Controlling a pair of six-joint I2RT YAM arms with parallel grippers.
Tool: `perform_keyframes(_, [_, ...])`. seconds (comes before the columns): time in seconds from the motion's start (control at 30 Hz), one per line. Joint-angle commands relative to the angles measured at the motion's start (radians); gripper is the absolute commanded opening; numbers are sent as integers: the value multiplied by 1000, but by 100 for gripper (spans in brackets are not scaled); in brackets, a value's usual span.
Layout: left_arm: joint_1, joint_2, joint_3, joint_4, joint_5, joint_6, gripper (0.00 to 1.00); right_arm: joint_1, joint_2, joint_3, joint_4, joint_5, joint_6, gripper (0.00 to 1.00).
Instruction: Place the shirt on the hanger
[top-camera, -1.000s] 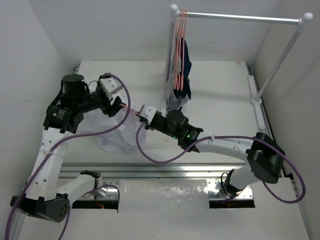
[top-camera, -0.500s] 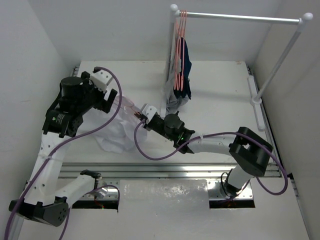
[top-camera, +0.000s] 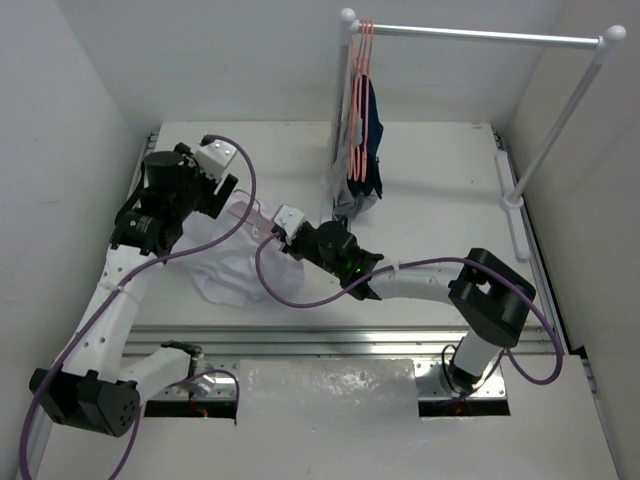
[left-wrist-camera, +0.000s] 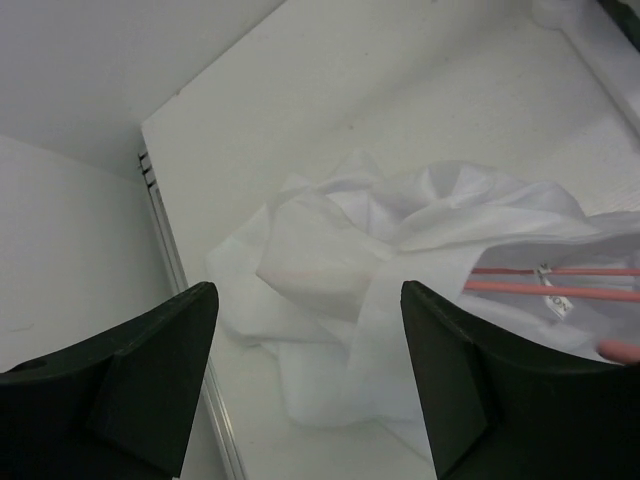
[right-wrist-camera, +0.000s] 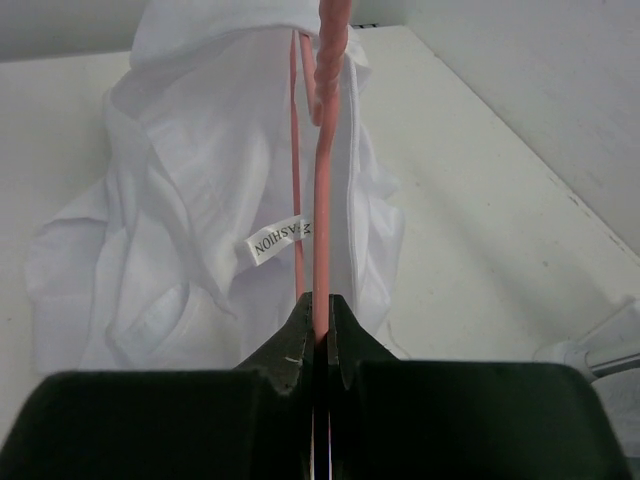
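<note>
The white shirt (top-camera: 228, 268) lies crumpled on the left part of the table. It also shows in the left wrist view (left-wrist-camera: 330, 250) and in the right wrist view (right-wrist-camera: 180, 220). The salmon-pink hanger (top-camera: 256, 211) runs into the shirt at its collar, next to a label. My right gripper (top-camera: 284, 229) is shut on the hanger's wire (right-wrist-camera: 322, 200), with the jaws closed around it (right-wrist-camera: 320, 312). My left gripper (left-wrist-camera: 310, 375) is open and empty, above the shirt; two hanger wires (left-wrist-camera: 560, 282) show inside the fabric at its right. In the top view the left gripper (top-camera: 222, 190) hovers over the shirt's far edge.
A white clothes rail (top-camera: 480, 35) stands at the back right, with a bunch of pink hangers holding navy and grey garments (top-camera: 360, 160) at its left end. A metal track (top-camera: 330, 340) runs along the table's near edge. Walls close both sides.
The left wrist has swung toward the far side and now looks down on the shirt. The right arm has lowered the hanger a little, into the shirt.
</note>
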Motion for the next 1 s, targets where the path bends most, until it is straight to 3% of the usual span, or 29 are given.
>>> perform_keyframes(0.0, [9,-66,-5,34,73,-39,72,1,2,61,35,34,-20,0])
perform_keyframes(0.1, [62,-139,-95,62,107,-48,73,-2,5,64,26,40,-21,0])
perform_keyframes(0.27, [115,-166,-144,2,354,-45,81,-14,-1,76,14,20,-24,0])
perform_keyframes(0.43, [115,-141,-242,89,257,-27,79,-16,-18,73,6,18,-30,0])
perform_keyframes(0.67, [115,-77,-295,172,268,-51,73,-19,-22,70,5,20,-35,0])
perform_keyframes(0.77, [115,-51,-308,232,219,-62,59,-20,-27,64,5,9,-37,0])
perform_keyframes(0.8, [115,-45,-315,244,217,-64,48,-22,-30,64,6,8,-38,0])
perform_keyframes(0.9, [115,-17,-319,257,237,-80,0,-23,-33,62,2,4,-37,0])
perform_keyframes(0.97, [116,-9,-324,249,271,-82,0,-29,-30,65,-3,4,-31,0])
